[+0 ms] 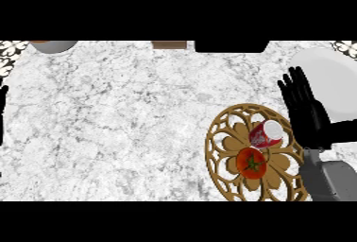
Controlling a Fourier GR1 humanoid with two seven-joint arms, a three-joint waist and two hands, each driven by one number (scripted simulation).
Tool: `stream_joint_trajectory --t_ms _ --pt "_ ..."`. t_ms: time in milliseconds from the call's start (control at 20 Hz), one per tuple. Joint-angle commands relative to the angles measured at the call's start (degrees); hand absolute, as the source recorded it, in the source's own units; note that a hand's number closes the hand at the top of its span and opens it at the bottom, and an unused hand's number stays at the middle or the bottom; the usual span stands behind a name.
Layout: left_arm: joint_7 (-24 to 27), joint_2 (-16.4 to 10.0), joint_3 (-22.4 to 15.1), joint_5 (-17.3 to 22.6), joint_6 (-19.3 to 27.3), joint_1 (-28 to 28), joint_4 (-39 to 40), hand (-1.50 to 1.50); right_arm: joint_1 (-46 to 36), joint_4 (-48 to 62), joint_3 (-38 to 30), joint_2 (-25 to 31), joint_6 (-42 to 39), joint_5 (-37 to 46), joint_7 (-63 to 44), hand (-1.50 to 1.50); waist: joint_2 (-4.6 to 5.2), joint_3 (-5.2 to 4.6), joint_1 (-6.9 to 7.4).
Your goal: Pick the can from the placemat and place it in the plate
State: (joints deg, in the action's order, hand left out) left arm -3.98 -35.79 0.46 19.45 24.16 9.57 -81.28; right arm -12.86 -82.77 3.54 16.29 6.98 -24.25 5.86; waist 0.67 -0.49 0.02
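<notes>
My right hand (304, 108), released, hangs beside the can (265, 134); it looks light, stiff, slick, so I'd grasp its sides.

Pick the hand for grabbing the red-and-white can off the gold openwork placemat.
Right: the right hand hangs open beside the red-and-white can, with the white round plate close by. The left hand is at the far left edge.

Red-white can (266, 134) upright on gold placemat (217, 163); white plate (335, 80) apart.

Grey-white marble counter (125, 118), perhaps patterned tiles (12, 47)
</notes>
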Motion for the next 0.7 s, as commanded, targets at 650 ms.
stream_joint_trajectory --t_ms 650 --pt "-4.0 12.9 -15.4 -3.3 -2.3 -6.7 -0.4 0.0 7.5 -5.5 0.6 6.2 11.5 17.6 1.0 1.5 -0.75 0.71 -1.68"
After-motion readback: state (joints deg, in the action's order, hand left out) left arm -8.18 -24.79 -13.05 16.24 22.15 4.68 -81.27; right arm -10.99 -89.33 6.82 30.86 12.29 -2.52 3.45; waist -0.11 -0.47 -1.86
